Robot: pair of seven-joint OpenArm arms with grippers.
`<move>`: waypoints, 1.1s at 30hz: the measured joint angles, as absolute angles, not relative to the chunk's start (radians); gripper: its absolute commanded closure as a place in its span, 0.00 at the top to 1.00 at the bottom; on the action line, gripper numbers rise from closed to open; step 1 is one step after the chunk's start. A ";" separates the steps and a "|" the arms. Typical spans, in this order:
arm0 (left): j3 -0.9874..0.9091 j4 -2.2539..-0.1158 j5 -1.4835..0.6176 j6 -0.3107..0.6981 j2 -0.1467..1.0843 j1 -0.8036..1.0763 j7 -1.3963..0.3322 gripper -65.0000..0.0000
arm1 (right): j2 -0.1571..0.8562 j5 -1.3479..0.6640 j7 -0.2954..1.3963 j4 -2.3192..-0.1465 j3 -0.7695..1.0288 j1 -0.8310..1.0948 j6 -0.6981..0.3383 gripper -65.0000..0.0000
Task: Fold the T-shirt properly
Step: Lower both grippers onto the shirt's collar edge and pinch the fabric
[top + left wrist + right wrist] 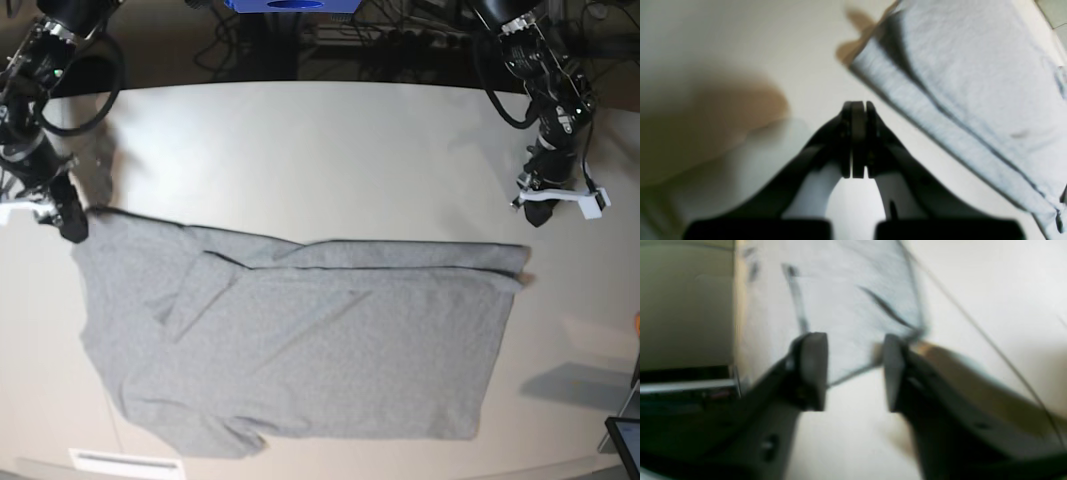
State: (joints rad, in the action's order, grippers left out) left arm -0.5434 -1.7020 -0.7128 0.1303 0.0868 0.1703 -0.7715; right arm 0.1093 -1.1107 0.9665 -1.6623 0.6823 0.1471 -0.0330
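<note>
The left gripper (859, 140) has its jaws pressed together on nothing, just off the T-shirt (300, 340); the right gripper (853, 373) stands apart at the shirt's corner. The shirt lies folded on the table (320, 150).

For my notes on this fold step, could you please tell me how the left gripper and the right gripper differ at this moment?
Jaws: the left gripper is shut with nothing between its pads; the right gripper stands open with a clear gap.
Place: in the base view the left gripper hangs over bare table, apart from the T-shirt; the right gripper sits at the shirt's far corner.
Shared: neither holds the cloth.
</note>
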 measured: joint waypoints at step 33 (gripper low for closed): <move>-0.298 -1.552 -0.258 0.138 0.144 0.068 -0.447 0.59 | 0.307 -0.438 0.654 -1.737 -0.033 0.127 -0.037 0.53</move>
State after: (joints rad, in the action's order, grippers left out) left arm -0.2981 -1.5524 -0.2584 0.1383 0.1444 0.0681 -0.4469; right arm 0.3073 -0.4377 0.6537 -1.7374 -0.0334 0.1272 -0.0368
